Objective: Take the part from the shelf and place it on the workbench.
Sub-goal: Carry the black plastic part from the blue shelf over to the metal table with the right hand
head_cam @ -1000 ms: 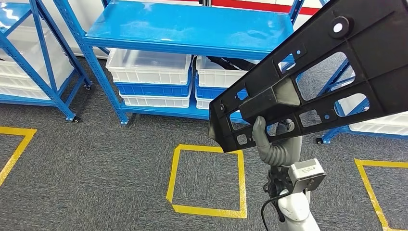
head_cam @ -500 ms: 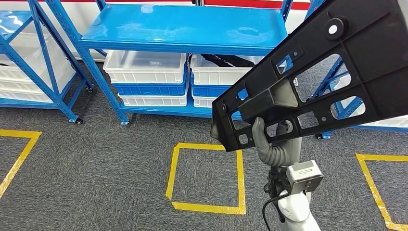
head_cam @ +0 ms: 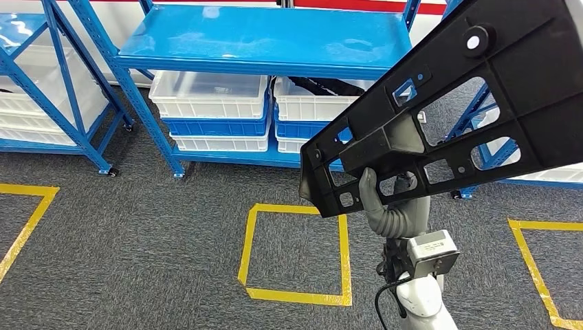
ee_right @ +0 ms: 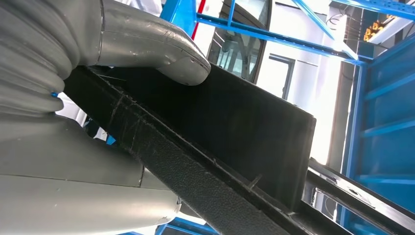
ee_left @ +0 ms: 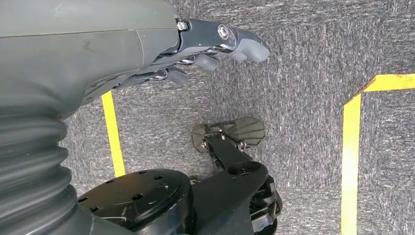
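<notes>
A large black plastic part with several cut-out openings is raised in front of me, tilted, reaching to the upper right of the head view. My right hand grips it from below near its lower end, thumb up against its ribbed face. In the right wrist view the grey thumb presses on the part's black edge. My left hand hangs over the grey carpet with its fingers loosely curled and nothing in them.
A blue metal shelf stands ahead, with white and blue bins on its lower level. More blue racks stand at the far left and right. Yellow tape squares mark the grey carpet.
The view shifted slightly between one second ago and half a second ago; the shelf slid a little left and down. The part stays held in my right hand in the same pose.
</notes>
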Tool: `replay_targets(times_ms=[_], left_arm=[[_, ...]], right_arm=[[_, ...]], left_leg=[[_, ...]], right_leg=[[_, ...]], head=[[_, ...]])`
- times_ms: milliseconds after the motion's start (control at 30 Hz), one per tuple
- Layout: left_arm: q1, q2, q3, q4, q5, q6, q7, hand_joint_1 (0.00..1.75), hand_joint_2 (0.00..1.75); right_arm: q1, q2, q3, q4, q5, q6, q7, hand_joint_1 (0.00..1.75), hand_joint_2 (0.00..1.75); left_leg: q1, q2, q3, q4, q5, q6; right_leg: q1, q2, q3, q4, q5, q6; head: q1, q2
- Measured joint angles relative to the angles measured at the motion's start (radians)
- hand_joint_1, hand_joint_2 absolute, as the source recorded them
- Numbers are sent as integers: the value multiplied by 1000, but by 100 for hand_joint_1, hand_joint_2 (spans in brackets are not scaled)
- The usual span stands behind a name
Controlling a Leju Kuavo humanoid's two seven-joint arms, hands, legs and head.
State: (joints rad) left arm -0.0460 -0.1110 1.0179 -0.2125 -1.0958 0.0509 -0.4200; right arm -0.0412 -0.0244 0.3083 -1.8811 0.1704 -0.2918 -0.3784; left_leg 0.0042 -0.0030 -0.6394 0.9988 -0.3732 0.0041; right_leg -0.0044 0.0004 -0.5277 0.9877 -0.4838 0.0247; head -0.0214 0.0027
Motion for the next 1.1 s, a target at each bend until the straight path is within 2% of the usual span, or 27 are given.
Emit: replay_targets(times_ms=[200, 267, 333, 367, 400, 467, 500, 533, 567, 600, 633, 667, 700, 767, 833, 867, 900, 967, 1000, 1033, 1067, 1100], left_arm=[[0, 0, 1, 0, 0, 1, 4, 0, 175], [0, 0, 1, 0, -1, 2, 5, 0, 175], [-2, -2, 1, -1, -2, 4, 6, 0, 175], [-3, -4, 1, -1, -3, 5, 6, 0, 175], [-4, -6, 1, -1, -3, 6, 6, 0, 175], [-6, -8, 1, -1, -4, 8, 6, 0, 175], [-7, -10, 1, -1, -5, 8, 6, 0, 175], [-7, -11, 1, -1, -6, 9, 6, 0, 175], [-7, -12, 1, -1, -7, 9, 5, 0, 175], [-8, -13, 1, -1, -8, 9, 5, 0, 175], [-8, -10, 1, -3, -9, 9, 5, 0, 175], [-8, -10, 1, -5, -10, 10, 4, 0, 175], [-8, -9, 2, -7, -11, 10, 4, 0, 175], [-6, -10, 4, -8, -12, 10, 3, 0, 175], [-2, -12, 6, -7, -12, 10, 3, 0, 175], [0, -12, 8, -7, -12, 10, 3, 0, 175], [0, -13, 8, -6, -12, 10, 3, 0, 175], [0, -13, 9, -6, -12, 10, 3, 0, 175], [0, -13, 11, -6, -12, 10, 3, 0, 175], [0, -13, 12, -6, -12, 10, 3, 0, 175], [0, -13, 14, -6, -12, 10, 3, 0, 175], [0, -13, 15, -6, -12, 10, 3, 0, 175]], right_arm=[[0, 0, 0, 0, 14, 1, 0, 150, 175], [0, 1, 1, 0, 21, 2, 0, 150, 175], [-1, 1, 1, -2, 28, 3, 1, 150, 175], [-2, 0, 1, -2, 31, 3, 1, 150, 175], [-2, 0, 2, -2, 35, 3, 1, 150, 175], [1, -2, 2, -2, 38, 3, 2, 150, 175], [3, -2, 2, -2, 39, 3, 2, 150, 175], [4, -3, 2, -2, 41, 3, 3, 150, 175], [5, -4, 2, -2, 42, 3, 3, 150, 175], [5, -5, 2, -2, 44, 3, 4, 150, 175], [5, -6, 3, -1, 45, 3, 4, 150, 175], [6, -6, 3, -1, 46, 2, 5, 150, 175], [6, -6, 3, -1, 47, 2, 5, 150, 175], [8, -6, 3, -1, 47, 2, 6, 150, 175], [7, -4, 3, -1, 47, 2, 6, 150, 175], [7, -4, 3, -2, 47, 2, 6, 150, 175], [8, -4, 3, -2, 47, 2, 6, 150, 175], [10, -3, 2, -2, 47, 2, 6, 150, 175], [10, -3, 2, -2, 47, 2, 6, 150, 175], [11, -3, 2, -2, 47, 2, 6, 150, 175], [11, -3, 3, -2, 47, 2, 6, 150, 175], [11, -3, 3, -2, 48, 2, 6, 150, 175]], left_leg=[[-2, 0, -1, 2, -1, 1], [-4, -1, 2, -5, 2, 11], [2, -1, 14, -33, 17, 24], [8, 0, 19, -48, 25, 26], [12, -1, 20, -56, 31, 27], [18, -3, 11, -59, 37, 22], [22, -6, 6, -58, 40, 17], [27, -8, 0, -57, 44, 10], [34, -12, -7, -53, 47, 2], [41, -16, -15, -45, 49, -9], [44, -21, -23, -36, 50, -21], [45, -24, -30, -25, 48, -33], [43, -27, -34, -18, 45, -43], [44, -30, -32, -18, 46, -55], [49, -24, -36, -10, 38, -57], [50, -16, -49, 23, 12, -56], [48, -8, -72, 82, -29, -53], [40, -1, -133, 240, -118, -45], [37, 0, -152, 297, -142, -40], [33, 0, -152, 315, -145, -32], [27, 1, -131, 289, -130, -22], [20, 7, -94, 230, -105, -9]], right_leg=[[-5, 0, 2, -3, 2, 4], [-8, -1, 10, -12, 7, 12], [-7, -1, 9, -5, 1, 17], [-6, -1, -5, 22, -16, 16], [-9, -1, -31, 73, -43, 13], [-17, 0, -93, 200, -100, 14], [-23, 0, -111, 239, -113, 22], [-30, 0, -108, 238, -108, 35], [-38, 0, -84, 194, -89, 53], [-48, 1, -45, 123, -64, 73], [-53, 6, -16, 66, -43, 87], [-56, 9, 2, 26, -29, 88], [-57, 12, 7, 14, -25, 78], [-53, 11, -1, 29, -22, 42], [-49, 4, 0, 34, -15, 20], [-46, 1, -1, 34, -10, 12], [-43, -3, -1, 34, -7, 6], [-32, -11, -6, 34, -4, 1], [-26, -16, -7, 35, -4, 1], [-20, -21, -6, 35, -5, 0], [-16, -26, -5, 35, -6, -1], [-12, -32, -2, 35, -8, -3]], head=[[0, 0], [-1, 0], [-1, 0], [0, 0], [1, 0], [1, 0], [1, 0], [1, 0], [1, 0], [1, 0], [4, 0], [8, 0], [9, 0], [5, 0], [-3, 0], [-5, 0], [-7, 0], [-7, 0], [-7, 0], [-7, 0], [-7, 0], [-7, 0]])
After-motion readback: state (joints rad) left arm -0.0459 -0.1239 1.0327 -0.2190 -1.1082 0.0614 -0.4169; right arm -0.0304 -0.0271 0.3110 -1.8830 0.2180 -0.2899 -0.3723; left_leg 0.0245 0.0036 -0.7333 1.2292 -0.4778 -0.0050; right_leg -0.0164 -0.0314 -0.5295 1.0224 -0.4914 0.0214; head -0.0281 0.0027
